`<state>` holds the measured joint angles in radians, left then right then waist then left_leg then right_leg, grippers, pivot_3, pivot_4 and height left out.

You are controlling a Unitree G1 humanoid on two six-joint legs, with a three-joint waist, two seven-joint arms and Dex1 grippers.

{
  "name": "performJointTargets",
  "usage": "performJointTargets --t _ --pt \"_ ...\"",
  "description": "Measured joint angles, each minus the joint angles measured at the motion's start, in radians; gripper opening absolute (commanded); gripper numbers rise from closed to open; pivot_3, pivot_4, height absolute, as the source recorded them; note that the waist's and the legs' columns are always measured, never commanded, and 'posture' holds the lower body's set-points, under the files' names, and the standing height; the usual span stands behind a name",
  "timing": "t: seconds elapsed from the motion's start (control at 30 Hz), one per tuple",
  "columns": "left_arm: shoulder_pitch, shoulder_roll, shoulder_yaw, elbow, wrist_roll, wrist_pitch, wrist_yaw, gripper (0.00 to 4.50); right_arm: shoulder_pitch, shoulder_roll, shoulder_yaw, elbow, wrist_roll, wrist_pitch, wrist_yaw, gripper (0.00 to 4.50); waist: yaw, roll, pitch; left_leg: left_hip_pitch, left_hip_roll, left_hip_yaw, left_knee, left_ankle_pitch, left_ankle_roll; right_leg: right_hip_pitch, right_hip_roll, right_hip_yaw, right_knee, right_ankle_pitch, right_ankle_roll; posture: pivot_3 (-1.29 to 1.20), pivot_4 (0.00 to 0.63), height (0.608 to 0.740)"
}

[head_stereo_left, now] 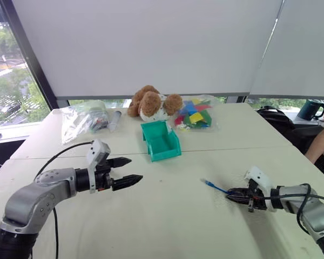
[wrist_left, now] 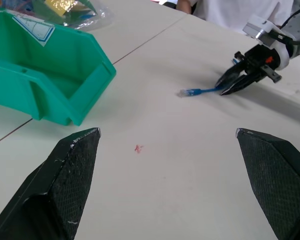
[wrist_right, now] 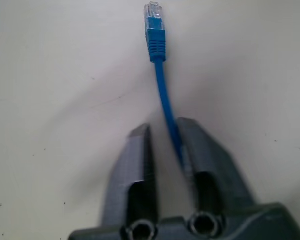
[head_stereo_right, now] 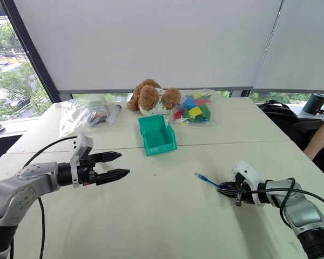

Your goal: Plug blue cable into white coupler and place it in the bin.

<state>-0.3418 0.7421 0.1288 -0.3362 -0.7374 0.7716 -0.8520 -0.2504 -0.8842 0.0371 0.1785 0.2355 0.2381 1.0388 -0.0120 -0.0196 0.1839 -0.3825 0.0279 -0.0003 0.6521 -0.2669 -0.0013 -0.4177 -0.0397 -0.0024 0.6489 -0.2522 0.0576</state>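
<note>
Right wrist view: blue cable (wrist_right: 162,95) between right hand (wrist_right: 165,137) fingers.

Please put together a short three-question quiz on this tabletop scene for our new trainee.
1. True or false: the right gripper is shut on the blue cable.
2. What does the bin hold? A) coloured blocks B) nothing that shows C) the stuffed toy
3. Fill in: the left gripper hangs over the table with its fingers ____.

Key
1. False: in the right wrist view the cable runs between the slightly open fingers, its clear plug free ahead of them.
2. B: its inside looks empty; the stuffed toy sits behind it and the coloured blocks are in a clear bag.
3. Open, holding nothing.
</note>
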Motion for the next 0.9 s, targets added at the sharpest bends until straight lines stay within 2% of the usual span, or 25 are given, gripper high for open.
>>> performJointTargets --t 0.1,0.27,0.4,0.47,0.63,0.77,0.87,0.9 --pt "0.0 0.001 0.0 0.001 0.0 0.0 -0.001 4.5 -0.011 0.001 0.009 0.0 -0.018 0.002 0.004 0.03 0.0 0.0 0.0 0.009 0.0 0.0 -0.002 0.0 0.0 0.009 0.0 0.0 -0.002 -0.002 -0.003 0.0 0.15 0.74" --pt "-0.009 0.008 0.001 0.014 0.004 -0.001 -0.019 4.5 -0.078 0.007 0.059 -0.04 -0.044 0.058 0.046 0.03 -0.008 0.0 0.001 0.009 0.001 0.0 -0.002 0.0 0.0 0.008 0.0 0.0 -0.002 -0.002 -0.004 0.0 0.15 0.74" --pt "-0.032 0.014 -0.018 0.036 0.018 -0.014 -0.051 4.5 -0.219 0.106 0.203 -0.194 -0.037 0.125 0.142 0.03 -0.008 0.001 0.001 0.009 0.004 -0.002 -0.003 0.0 0.0 0.006 0.006 0.001 -0.001 0.0 0.0 0.0 0.15 0.74" --pt "-0.033 0.018 -0.031 0.045 0.03 -0.017 -0.065 4.5 -0.277 0.152 0.256 -0.198 -0.05 0.131 0.162 0.03 -0.001 0.002 0.001 0.008 0.004 -0.004 -0.004 0.0 0.0 0.006 0.007 0.0 -0.001 -0.001 -0.002 0.0 0.15 0.74" --pt "-0.008 0.049 -0.061 0.042 0.062 -0.041 -0.114 4.5 -0.407 0.299 0.42 -0.052 -0.162 0.075 0.186 0.03 0.0 0.002 0.002 0.006 0.004 -0.003 -0.004 0.0 0.0 0.005 0.007 0.001 -0.001 -0.001 -0.003 0.0 0.15 0.74" --pt "0.036 0.066 -0.096 0.034 0.108 -0.084 -0.156 4.5 -0.471 0.347 0.466 0.074 -0.23 -0.005 0.191 0.03 -0.001 0.002 0.002 0.007 0.004 -0.003 -0.004 0.0 0.0 0.005 0.006 0.002 -0.001 -0.003 -0.005 0.0 0.15 0.74" --pt "0.059 0.075 -0.129 0.033 0.134 -0.116 -0.197 4.5 -0.496 0.366 0.468 0.11 -0.255 -0.031 0.192 0.85 -0.002 0.002 0.002 0.008 0.004 -0.003 -0.004 0.0 0.0 0.005 0.006 0.002 0.0 -0.003 -0.006 0.0 0.15 0.74" --pt "0.061 0.084 -0.148 0.037 0.155 -0.137 -0.215 4.5 -0.498 0.366 0.464 0.111 -0.257 -0.027 0.193 1.41 -0.001 0.002 0.002 0.008 0.004 -0.004 -0.004 0.0 0.0 0.005 0.007 0.002 0.0 -0.003 -0.006 0.0 0.15 0.74"
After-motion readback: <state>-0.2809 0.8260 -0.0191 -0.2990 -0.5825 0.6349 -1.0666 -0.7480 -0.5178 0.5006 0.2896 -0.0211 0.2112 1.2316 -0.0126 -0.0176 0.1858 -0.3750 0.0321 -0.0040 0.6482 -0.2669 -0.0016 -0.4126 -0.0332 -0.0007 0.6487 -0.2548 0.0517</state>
